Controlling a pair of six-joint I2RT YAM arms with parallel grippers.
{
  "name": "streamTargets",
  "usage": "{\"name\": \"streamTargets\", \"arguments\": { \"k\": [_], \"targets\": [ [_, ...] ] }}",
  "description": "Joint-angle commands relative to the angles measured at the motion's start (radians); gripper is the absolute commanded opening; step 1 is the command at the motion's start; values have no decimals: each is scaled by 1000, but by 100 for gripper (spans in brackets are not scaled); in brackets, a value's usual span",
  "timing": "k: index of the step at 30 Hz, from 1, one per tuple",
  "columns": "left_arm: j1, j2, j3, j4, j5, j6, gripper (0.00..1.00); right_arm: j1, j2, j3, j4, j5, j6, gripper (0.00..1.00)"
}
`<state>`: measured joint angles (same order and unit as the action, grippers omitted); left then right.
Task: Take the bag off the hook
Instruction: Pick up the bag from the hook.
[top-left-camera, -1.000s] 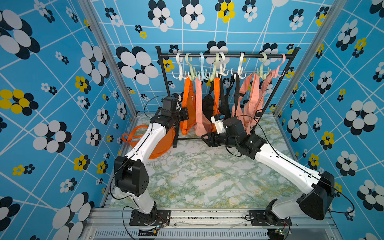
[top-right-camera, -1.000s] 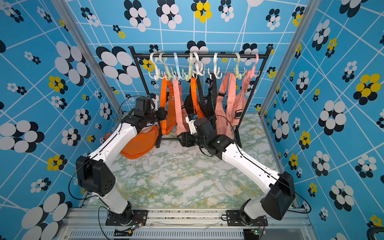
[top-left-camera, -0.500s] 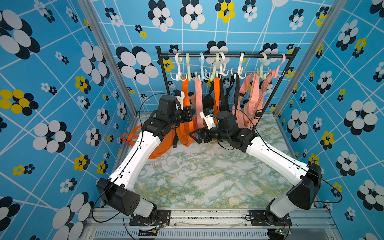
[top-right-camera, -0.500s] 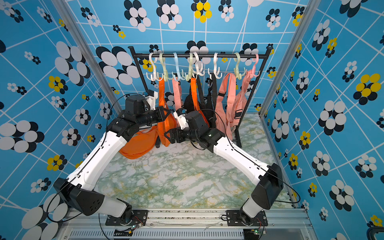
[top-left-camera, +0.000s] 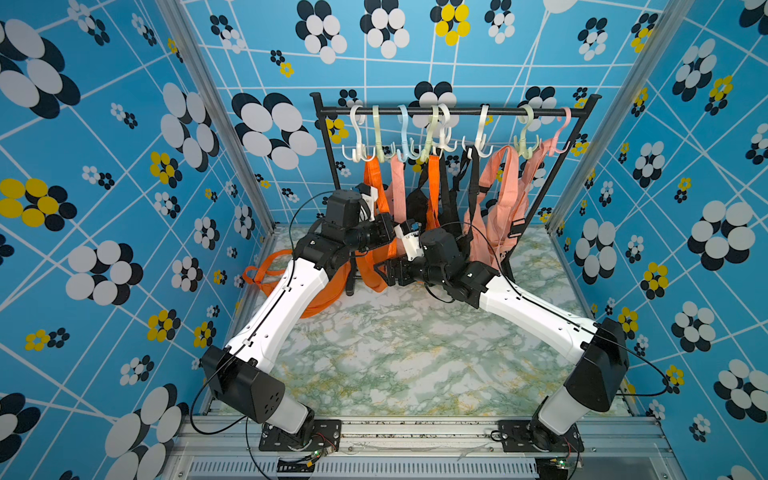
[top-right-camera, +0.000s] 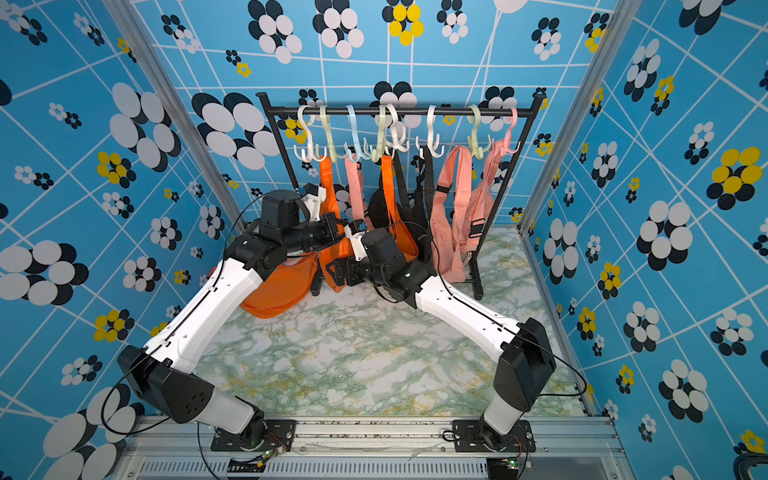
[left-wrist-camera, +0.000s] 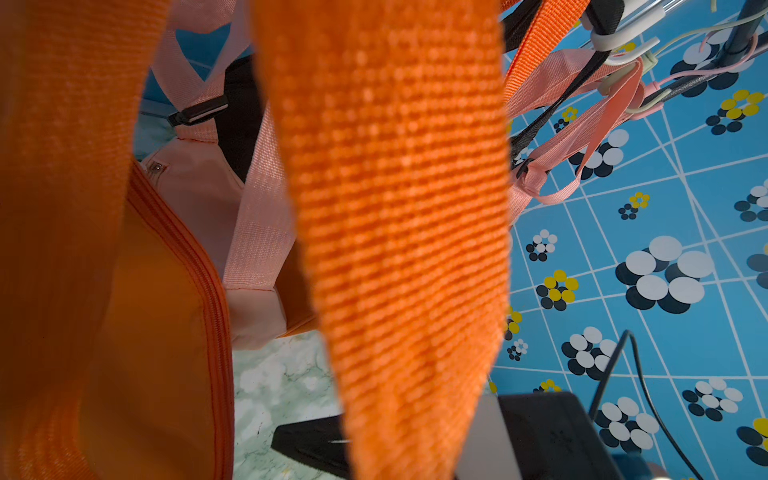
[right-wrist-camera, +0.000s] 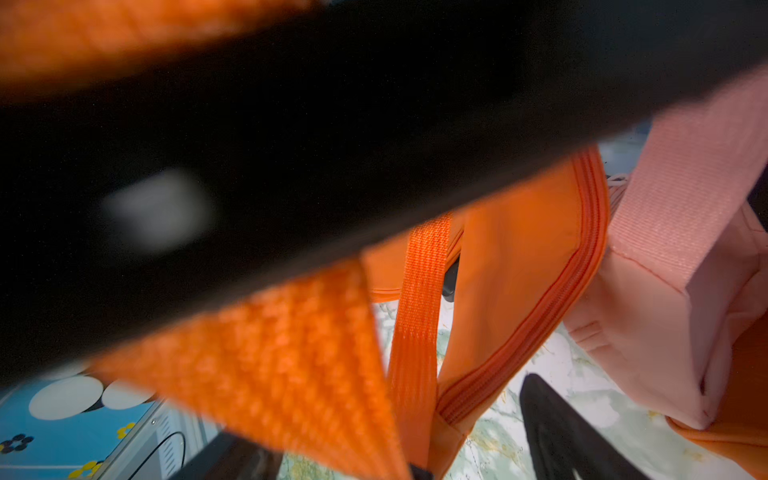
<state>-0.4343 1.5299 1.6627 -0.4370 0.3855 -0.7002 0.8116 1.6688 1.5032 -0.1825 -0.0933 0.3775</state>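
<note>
In both top views the closed left tool (top-left-camera: 387, 234) meets the orange webbing strap (left-wrist-camera: 395, 208), which fills its wrist view. The right tool (top-left-camera: 381, 272) is open.

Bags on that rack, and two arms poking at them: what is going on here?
Two robot arms are working to take an orange bag off the rack. The left pincer is shut at the bag's orange strap, though a real grip cannot be confirmed. The right pincer stands open around the bag's lower end. The strap hangs from the rack, so nothing is off yet. A second orange bag lies on the table.
</note>
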Motion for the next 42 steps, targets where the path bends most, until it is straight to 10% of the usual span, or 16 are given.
{"name": "streamTargets", "arguments": {
  "k": [1, 16, 25, 28, 31, 36, 42],
  "targets": [
    [-27, -15, 78, 59, 50, -10, 0, 26, 9, -32, -3, 74, -26, 86],
    [-26, -11, 147, -4, -14, 48, 0, 55, -225, -315, 94, 81, 35, 91],
    [-29, -18, 129, 3, -6, 25, 0, 59, -80, -221, 249, 74, 46, 89],
    [-26, -16, 136, -5, 6, 29, 0, 56, -25, -149, 234, 140, 71, 73],
    [-8, -15, 151, -26, 24, 38, 0, 43, -23, -121, 189, 91, 84, 5],
    [76, -52, 128, -37, 26, 51, 55, 2, -150, -187, 98, -67, 93, 0],
    [214, -100, 80, -41, -30, 72, 72, -116, -298, -172, -97, -423, 127, 0]
  ]
}}
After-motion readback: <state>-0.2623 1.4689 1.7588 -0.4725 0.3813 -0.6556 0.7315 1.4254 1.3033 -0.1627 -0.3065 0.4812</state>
